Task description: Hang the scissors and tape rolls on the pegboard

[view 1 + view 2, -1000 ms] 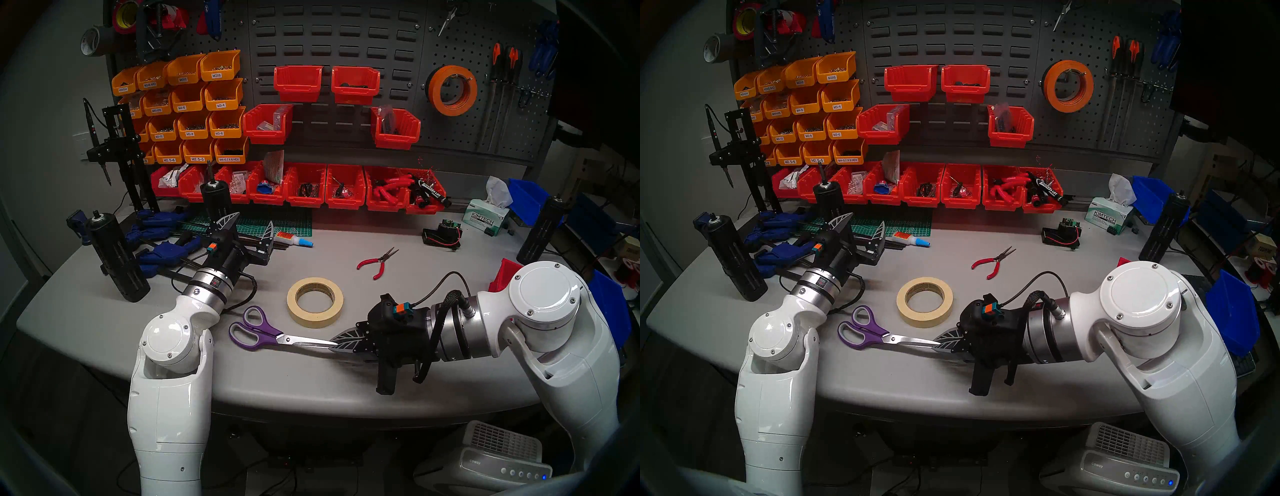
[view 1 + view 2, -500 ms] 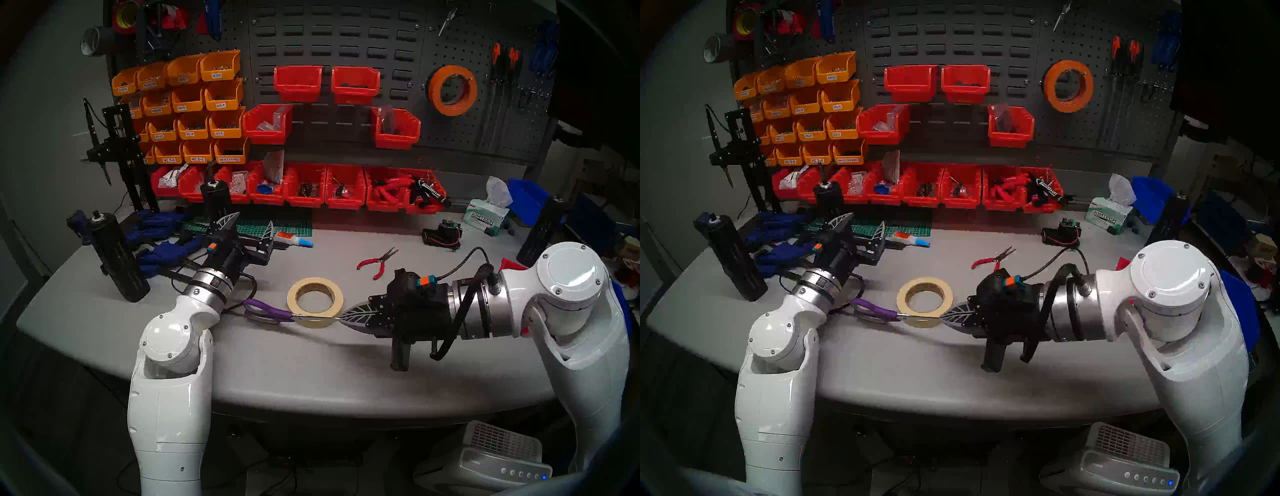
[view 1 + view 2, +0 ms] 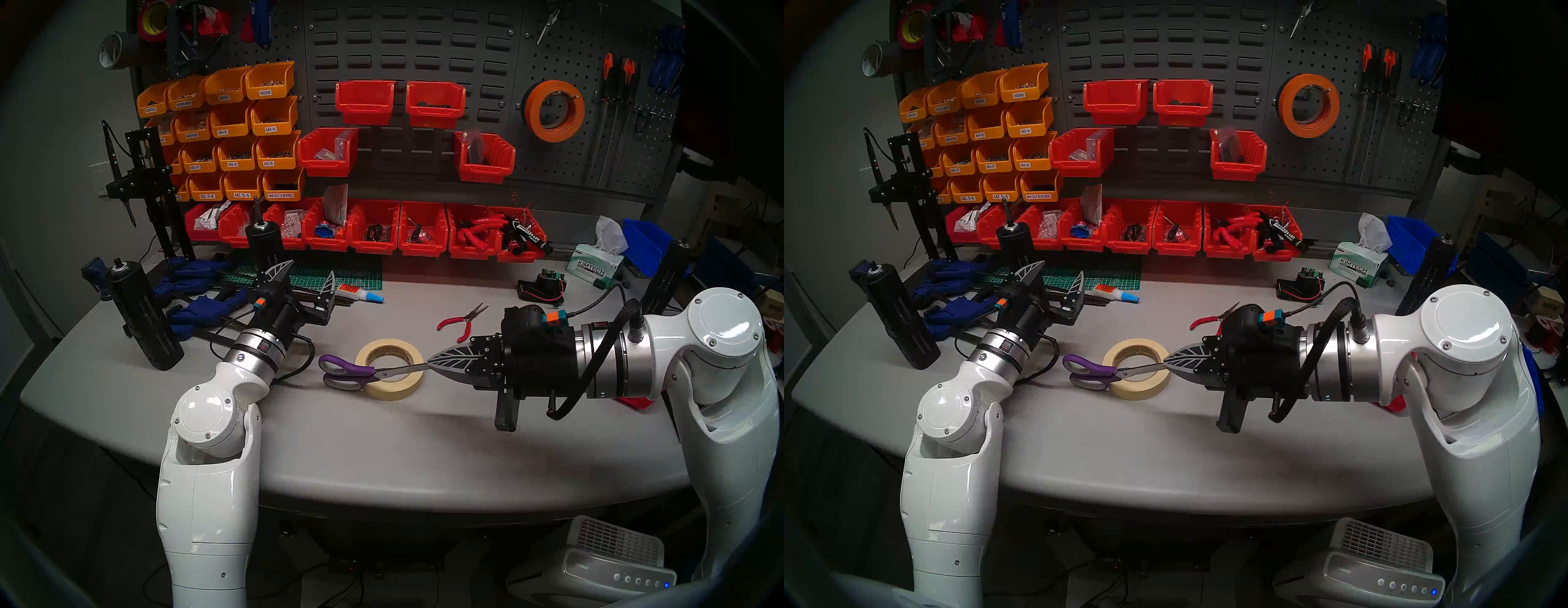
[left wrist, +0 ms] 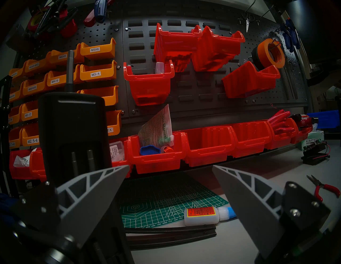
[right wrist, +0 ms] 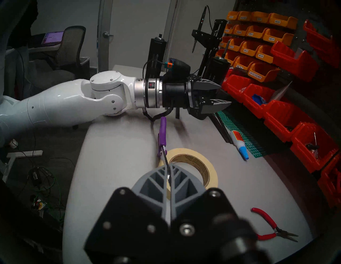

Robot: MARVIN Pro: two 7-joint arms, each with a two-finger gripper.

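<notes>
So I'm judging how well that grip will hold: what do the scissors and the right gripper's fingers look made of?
The scissors: blades look like bare polished steel, silvery and reflective; handles look like purple moulded plastic with grey lining. The right gripper has matte grey fingers with open ribbing, probably printed plastic, shut on the blade tips.

right fingers (image 3: pixel 437 364) pinched closed, left fingers (image 3: pixel 329 283) spread apart
</notes>
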